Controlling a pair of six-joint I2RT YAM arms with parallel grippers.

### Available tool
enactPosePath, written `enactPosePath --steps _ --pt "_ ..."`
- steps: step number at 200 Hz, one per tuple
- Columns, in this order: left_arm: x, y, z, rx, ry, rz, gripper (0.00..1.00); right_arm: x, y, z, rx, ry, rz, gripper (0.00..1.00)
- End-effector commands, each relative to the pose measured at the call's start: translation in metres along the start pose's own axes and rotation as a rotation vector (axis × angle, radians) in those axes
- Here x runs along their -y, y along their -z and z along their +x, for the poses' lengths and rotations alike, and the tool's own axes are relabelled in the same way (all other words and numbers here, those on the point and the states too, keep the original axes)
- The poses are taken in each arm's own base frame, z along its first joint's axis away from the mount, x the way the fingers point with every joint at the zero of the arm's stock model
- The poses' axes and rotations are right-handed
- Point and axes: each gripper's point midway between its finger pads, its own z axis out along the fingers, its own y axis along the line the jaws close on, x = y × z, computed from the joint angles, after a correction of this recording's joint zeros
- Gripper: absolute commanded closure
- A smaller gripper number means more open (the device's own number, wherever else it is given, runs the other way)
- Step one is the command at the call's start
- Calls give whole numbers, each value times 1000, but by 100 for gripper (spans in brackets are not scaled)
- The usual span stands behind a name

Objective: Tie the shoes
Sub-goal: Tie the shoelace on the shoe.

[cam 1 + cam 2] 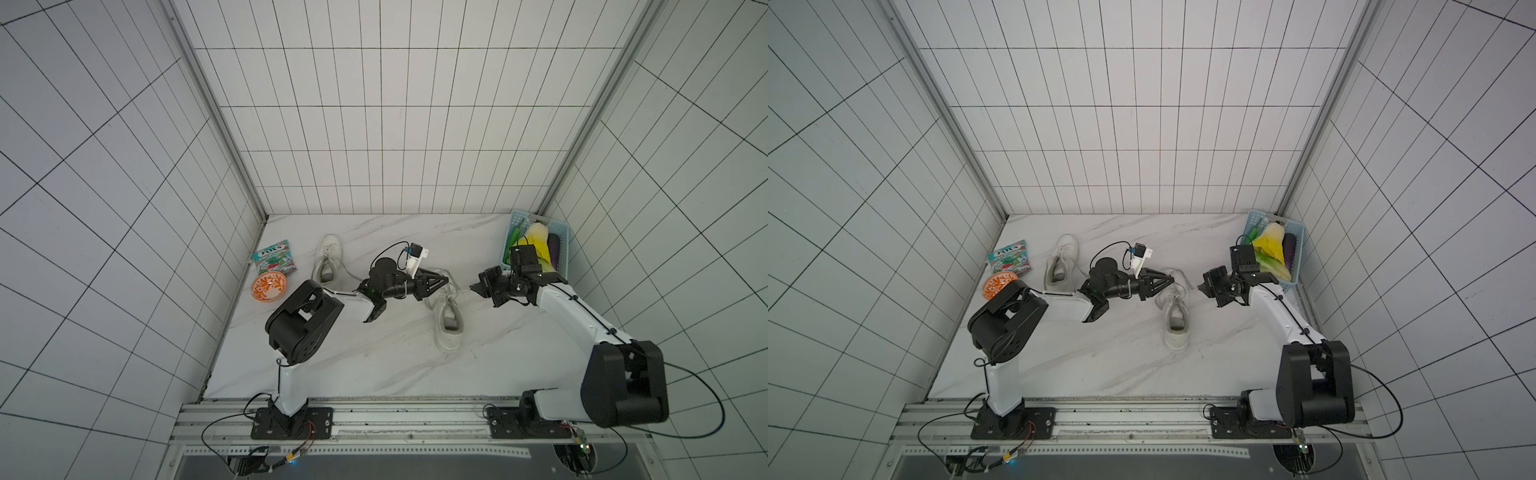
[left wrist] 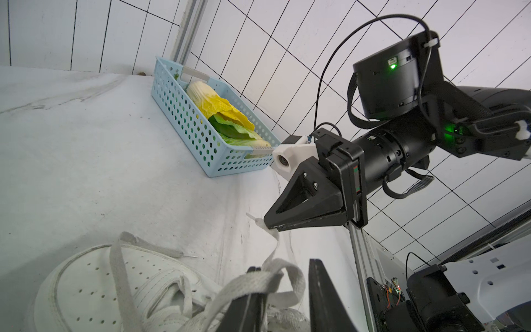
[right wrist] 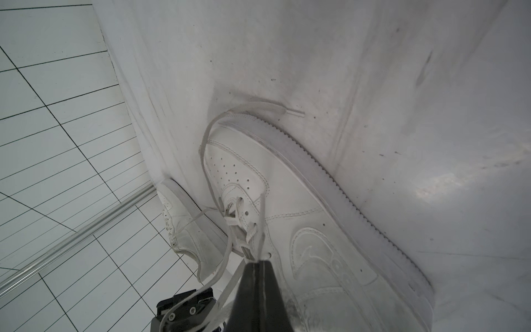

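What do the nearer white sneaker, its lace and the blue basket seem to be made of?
Sneaker: smooth white leather or a synthetic look-alike, matte; stitched panels and punched toe holes. Its sole looks rubbery, with a ribbed edge. Lace: flat woven fabric; the weave shows in the left wrist view. Basket: pale blue moulded plastic, slightly glossy, with regular round holes.

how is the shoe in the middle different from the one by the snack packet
The middle shoe has the right end effector shut on its lace and the left end effector open above it; the far shoe is untouched. The middle shoe's lace is lifted off the table; the far shoe's trails flat. The middle shoe lies mid-table; the far shoe sits by the snack packet. Both are white, upright and untied.
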Motion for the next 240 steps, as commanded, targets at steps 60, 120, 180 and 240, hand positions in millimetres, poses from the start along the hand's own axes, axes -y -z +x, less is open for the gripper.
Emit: enactPosePath --steps 60,120,180,240 --pt "-10 -10 -13 57 -2 2 72 24 13 3 43 46 46 100" --pt "-12 -12 -18 88 -6 1 71 45 17 5 68 37 95 100" --pt "-15 -15 -22 109 -5 0 79 59 22 6 90 45 125 100" --pt "-15 -5 -24 122 -53 -46 98 35 59 -19 276 157 85 100"
